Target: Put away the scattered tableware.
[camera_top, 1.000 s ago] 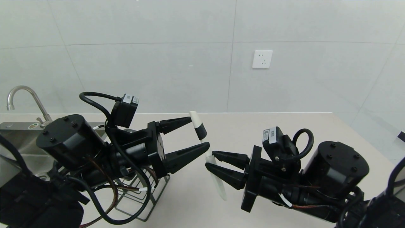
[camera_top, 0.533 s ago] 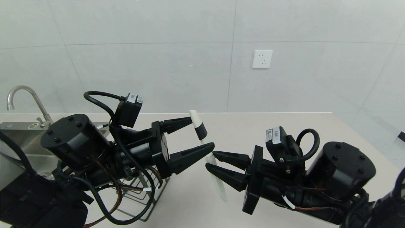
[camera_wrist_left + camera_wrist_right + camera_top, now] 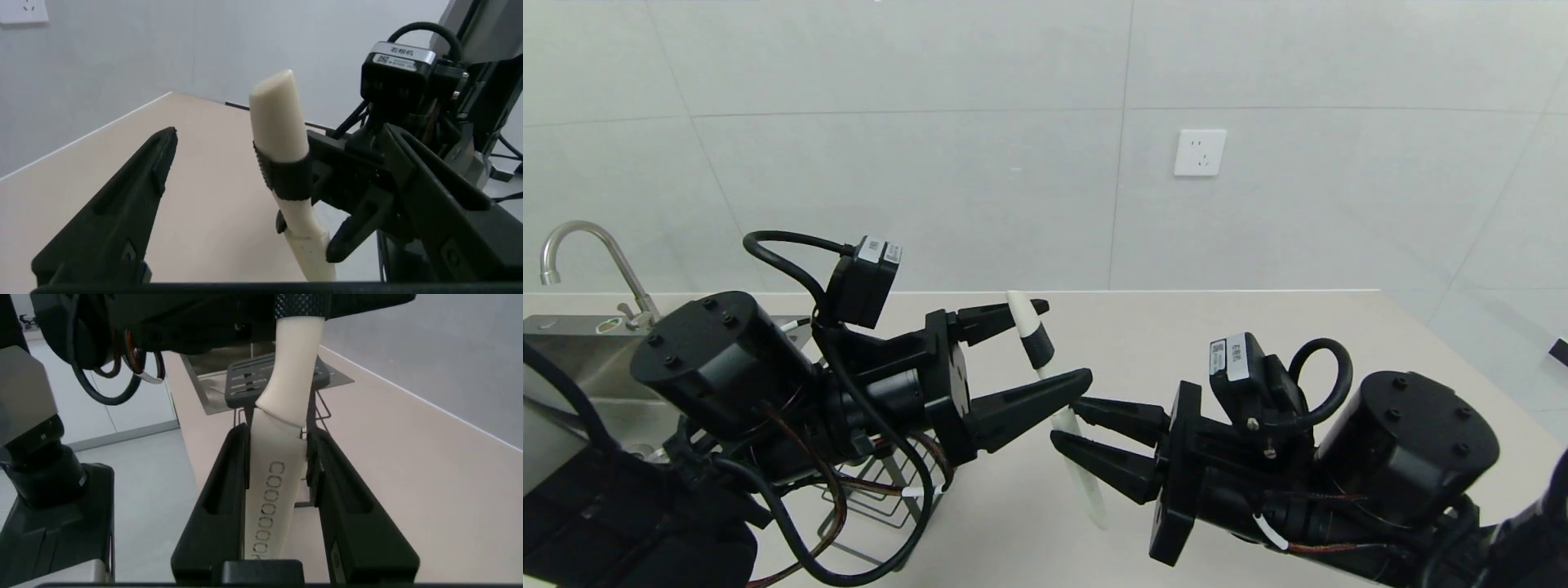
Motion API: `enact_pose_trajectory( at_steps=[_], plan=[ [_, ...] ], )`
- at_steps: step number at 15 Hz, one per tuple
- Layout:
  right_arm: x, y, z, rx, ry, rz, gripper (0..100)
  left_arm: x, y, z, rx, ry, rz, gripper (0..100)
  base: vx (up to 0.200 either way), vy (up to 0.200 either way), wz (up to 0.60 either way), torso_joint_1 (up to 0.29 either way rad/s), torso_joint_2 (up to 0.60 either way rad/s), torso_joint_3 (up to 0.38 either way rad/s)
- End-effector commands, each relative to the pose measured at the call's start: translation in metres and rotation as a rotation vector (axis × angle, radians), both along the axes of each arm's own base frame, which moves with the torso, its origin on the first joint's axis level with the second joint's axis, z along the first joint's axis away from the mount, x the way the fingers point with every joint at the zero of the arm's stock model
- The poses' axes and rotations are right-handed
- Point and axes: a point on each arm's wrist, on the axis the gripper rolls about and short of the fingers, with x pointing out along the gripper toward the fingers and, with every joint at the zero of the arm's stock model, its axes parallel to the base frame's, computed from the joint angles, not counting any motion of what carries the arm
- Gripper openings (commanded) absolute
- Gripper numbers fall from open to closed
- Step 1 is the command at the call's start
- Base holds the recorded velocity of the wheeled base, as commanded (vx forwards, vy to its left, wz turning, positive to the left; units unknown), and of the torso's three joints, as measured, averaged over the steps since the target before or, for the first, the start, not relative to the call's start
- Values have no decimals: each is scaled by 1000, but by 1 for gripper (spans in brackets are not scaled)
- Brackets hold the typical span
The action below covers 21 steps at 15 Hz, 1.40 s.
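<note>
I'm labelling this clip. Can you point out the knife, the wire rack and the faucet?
knife (image 3: 1085, 482), head view, on the lower part of the blade.
wire rack (image 3: 249, 376), right wrist view, on its slotted top plate.
faucet (image 3: 580, 225), head view, on the curved spout.

Light: bright, even, diffuse across all views.
Shadows: soft, faint on the tabletop (image 3: 1258, 318).
Distortion: wall tile seams (image 3: 915, 113) bow toward the head view's edges.
</note>
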Motion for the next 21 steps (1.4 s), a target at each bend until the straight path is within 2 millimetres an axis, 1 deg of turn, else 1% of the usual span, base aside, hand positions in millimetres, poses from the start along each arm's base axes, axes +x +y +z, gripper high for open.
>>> enact_pose_trajectory(
  at_steps=[1,3,4,5,6,7,8,9,10,11,12,13,14,15,16,17,18,19,21],
  plan=[
    [0,0,2,7,-5,0,0,-2,-1,2,-5,-6,-5,0,0,0,0,0,0,0],
    [4,4,7,28,-21,0,0,-1,-2,5,-12,-20,-9,0,0,0,0,0,0,0],
    [9,9,11,49,-38,-3,0,-4,-3,7,-18,-28,-16,0,0,0,0,0,0,0],
    [12,13,11,56,-42,-3,0,-5,-3,10,-22,-34,-18,0,0,0,0,0,0,0],
    [17,18,6,49,-35,-4,0,-6,-2,13,-29,-45,-17,0,0,0,0,0,0,0],
    [18,19,2,39,-26,-3,100,-7,-1,15,-33,-50,-17,0,0,0,0,0,0,0],
    [21,23,-2,41,-9,-2,100,-8,0,15,-33,-50,-13,0,0,0,0,0,0,0],
    [22,24,0,48,-9,-5,100,-7,2,15,-32,-50,-5,0,0,0,0,0,0,0],
    [23,22,0,48,-10,-9,100,-6,3,15,-32,-51,3,0,0,0,0,0,0,0],
    [20,14,8,60,-25,-21,100,-4,5,15,-36,-48,33,0,0,0,0,0,0,0],
    [17,11,11,62,-26,-21,100,-3,6,15,-39,-46,48,0,0,0,0,0,0,0],
    [6,-2,15,58,-21,-38,100,-2,7,15,-42,-48,73,0,0,0,0,0,0,0],
    [0,-9,18,60,-17,-58,100,-1,8,15,-41,-54,80,0,0,0,0,0,0,0],
    [-9,-24,20,55,-5,-92,100,1,11,15,-31,-79,100,0,0,0,0,0,0,0],
    [-18,-44,22,47,4,-128,100,3,14,13,-15,-115,127,0,0,0,0,0,0,0],
    [-24,-63,23,41,7,-175,100,4,17,13,-6,-137,146,0,0,0,0,0,0,0],
    [-26,-76,24,41,6,-210,100,4,18,14,-3,-150,153,0,0,0,0,0,0,0],
    [-30,-102,26,47,-2,-300,100,0,21,19,-9,-189,172,0,0,0,0,0,0,0],
    [-42,-137,29,61,-23,-433,100,-12,29,27,-26,-208,195,0,0,0,0,0,0,0]
  ],
)
